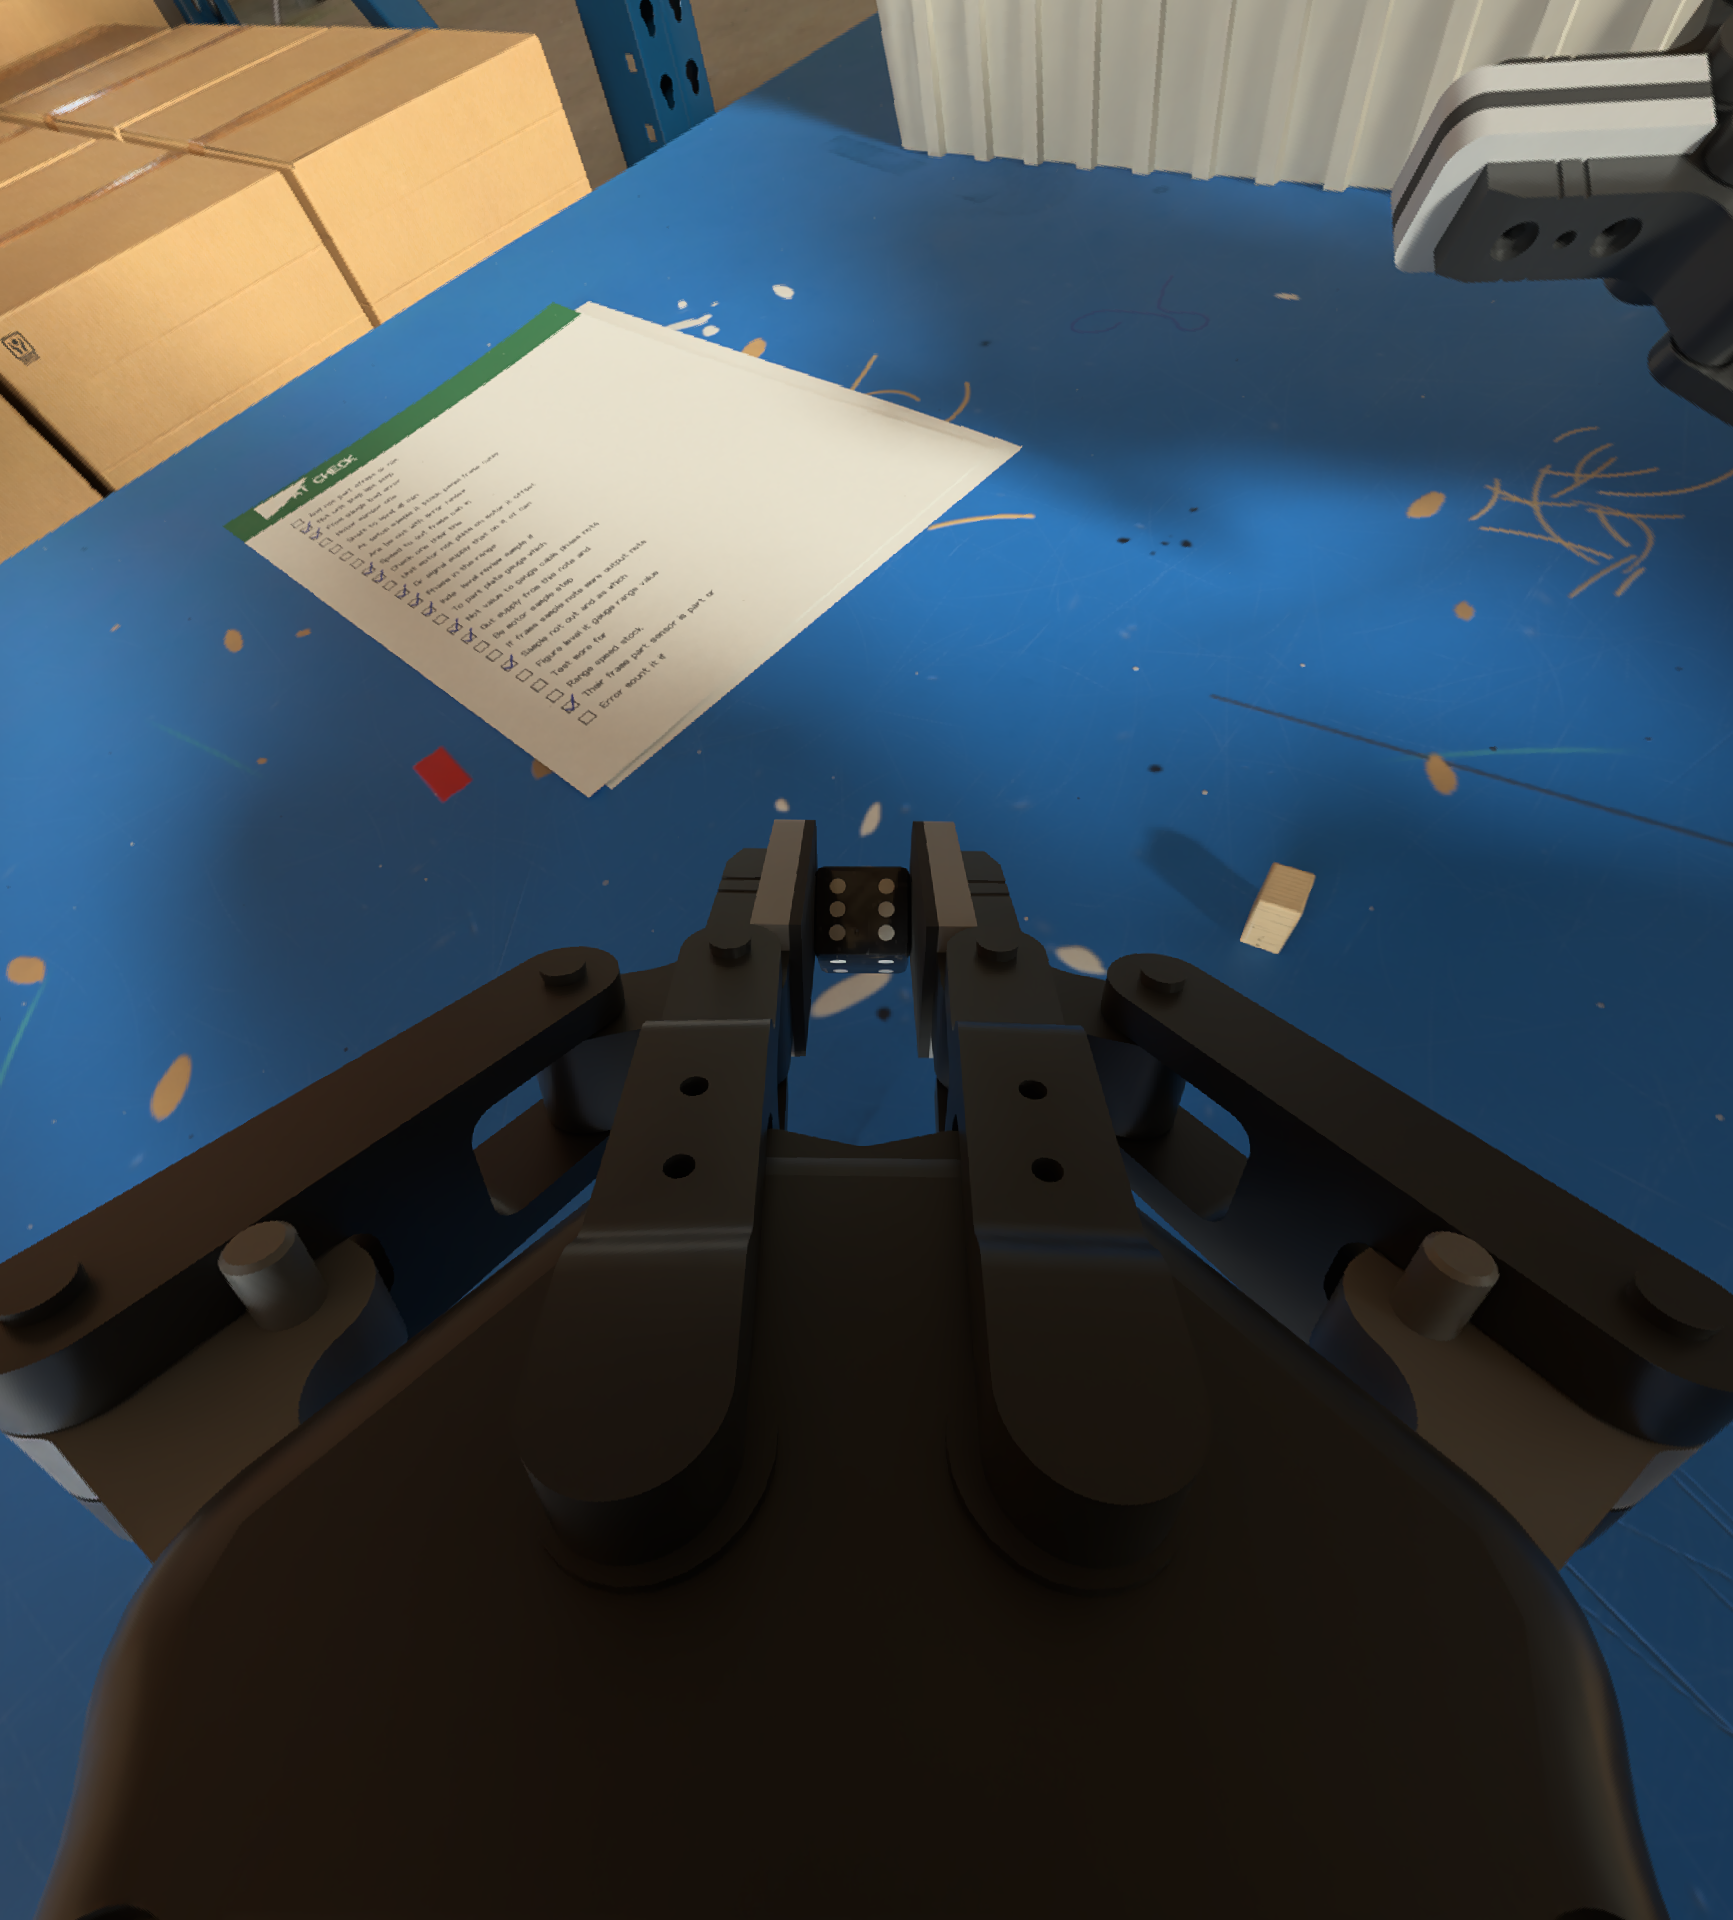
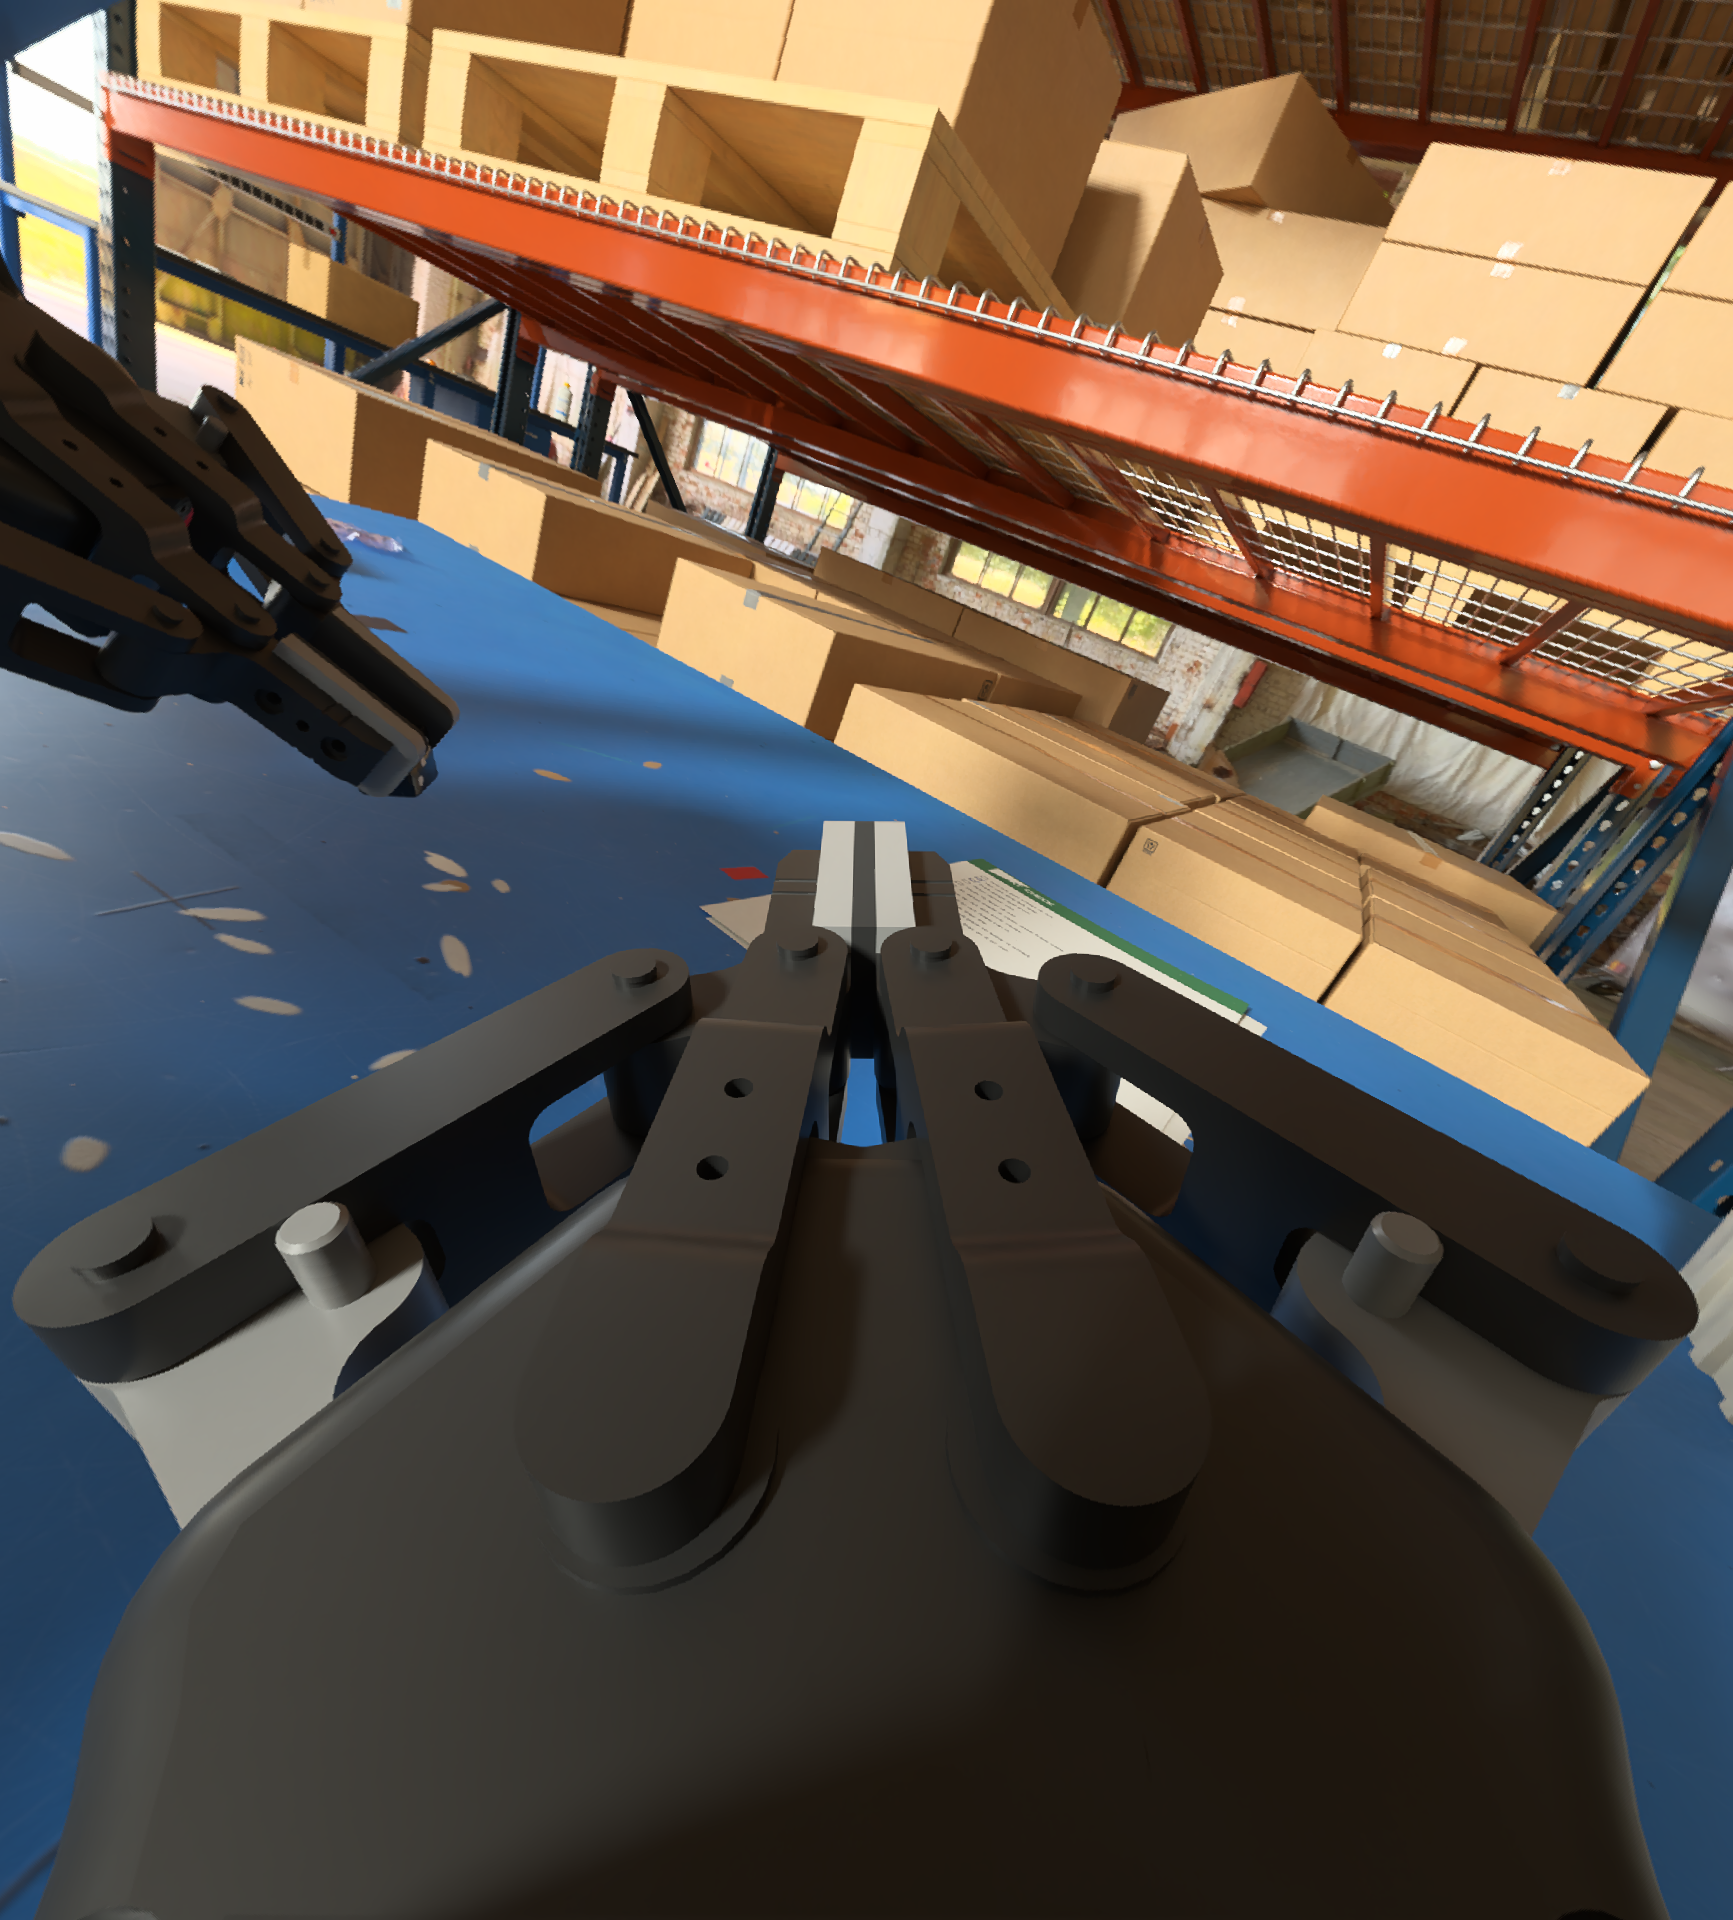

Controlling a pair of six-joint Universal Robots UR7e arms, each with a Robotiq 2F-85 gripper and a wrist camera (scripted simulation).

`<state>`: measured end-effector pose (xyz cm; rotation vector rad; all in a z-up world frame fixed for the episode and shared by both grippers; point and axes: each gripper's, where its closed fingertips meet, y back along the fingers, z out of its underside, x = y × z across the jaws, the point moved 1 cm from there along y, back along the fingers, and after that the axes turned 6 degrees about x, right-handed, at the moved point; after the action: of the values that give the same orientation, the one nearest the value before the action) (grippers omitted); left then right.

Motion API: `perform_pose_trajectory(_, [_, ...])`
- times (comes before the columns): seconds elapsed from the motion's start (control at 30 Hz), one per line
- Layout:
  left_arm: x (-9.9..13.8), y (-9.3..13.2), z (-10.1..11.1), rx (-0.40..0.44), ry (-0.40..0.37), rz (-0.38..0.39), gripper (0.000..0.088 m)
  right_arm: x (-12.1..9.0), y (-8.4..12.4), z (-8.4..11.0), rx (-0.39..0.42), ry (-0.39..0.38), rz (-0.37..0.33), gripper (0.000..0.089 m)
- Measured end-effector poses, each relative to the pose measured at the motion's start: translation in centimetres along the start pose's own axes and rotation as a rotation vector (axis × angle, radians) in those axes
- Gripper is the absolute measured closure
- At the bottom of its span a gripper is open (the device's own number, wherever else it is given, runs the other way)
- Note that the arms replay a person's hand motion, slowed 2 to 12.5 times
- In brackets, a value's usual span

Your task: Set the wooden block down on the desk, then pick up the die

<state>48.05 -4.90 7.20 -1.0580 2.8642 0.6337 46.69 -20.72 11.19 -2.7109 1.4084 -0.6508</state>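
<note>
My left gripper (image 1: 863,904) is shut on a black die (image 1: 862,912) with pale pips, held between its pads. In the right wrist view the left gripper (image 2: 405,753) hangs above the blue desk (image 2: 166,1039), so the die looks lifted. The small wooden block (image 1: 1277,907) lies on the desk (image 1: 1257,1091) to the right of my left gripper, apart from it. My right gripper (image 2: 862,883) is shut with its pale pads pressed together and nothing between them. It also shows in the left wrist view at the top right (image 1: 1568,187), above the desk.
A printed sheet with a green band (image 1: 633,520) lies ahead of the left gripper, with a small red square (image 1: 442,774) near its corner. Cardboard boxes (image 1: 166,239) stand past the desk's left edge. A white ribbed panel (image 1: 1153,83) stands at the far edge. Orange shelving (image 2: 1049,384) rises beyond.
</note>
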Motion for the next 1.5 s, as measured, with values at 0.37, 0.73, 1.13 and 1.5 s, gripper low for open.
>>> perform_pose_trajectory(0.37, [-0.5,-1.9,-0.2,-0.014,-0.059,-0.014,0.0721,-0.4,-0.2,0.6,-0.042,0.033,-0.008,0.0893])
perform_pose_trajectory(0.73, [0.5,-3.5,0.6,-0.012,-0.045,0.054,0.0721,-1.2,-0.3,0.6,-0.041,0.068,-0.054,0.0893])
perform_pose_trajectory(1.13, [1.5,-3.8,1.3,-0.024,-0.019,0.169,0.0721,-2.6,-0.5,0.6,-0.039,0.094,-0.15,0.0893])
perform_pose_trajectory(1.5, [1.6,-3.4,1.8,-0.02,-0.021,0.221,0.0721,-4.1,-0.5,0.8,-0.045,0.085,-0.262,0.0893])
